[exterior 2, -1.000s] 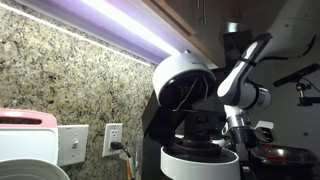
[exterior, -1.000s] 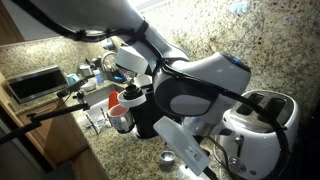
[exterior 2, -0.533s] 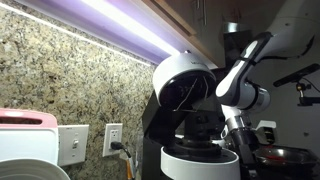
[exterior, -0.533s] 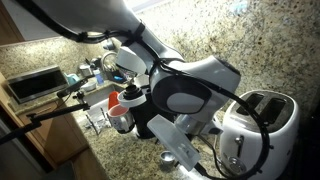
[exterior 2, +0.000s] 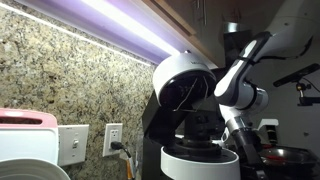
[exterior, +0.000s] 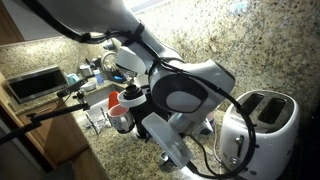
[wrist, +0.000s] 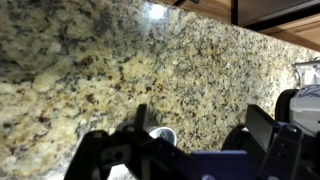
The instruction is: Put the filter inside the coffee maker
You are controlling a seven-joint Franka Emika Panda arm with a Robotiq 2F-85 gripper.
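Granite counter point(wrist: 90, 60) is shown beneath a gripper point(wrist: 198, 125) spread wide and empty. A round filter point(wrist: 162, 134) is seen between its fingers, open side up. The coffee maker point(exterior 2: 190, 95) is partly screened by the arm point(exterior 2: 243, 90); a toaster point(exterior: 265, 118) stands near.

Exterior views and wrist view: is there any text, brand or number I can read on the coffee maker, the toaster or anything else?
No text is readable in any view.
Coffee maker: no legible marking.
Toaster: any print is too blurred.
Wrist view: the speckled stone surface, no text.
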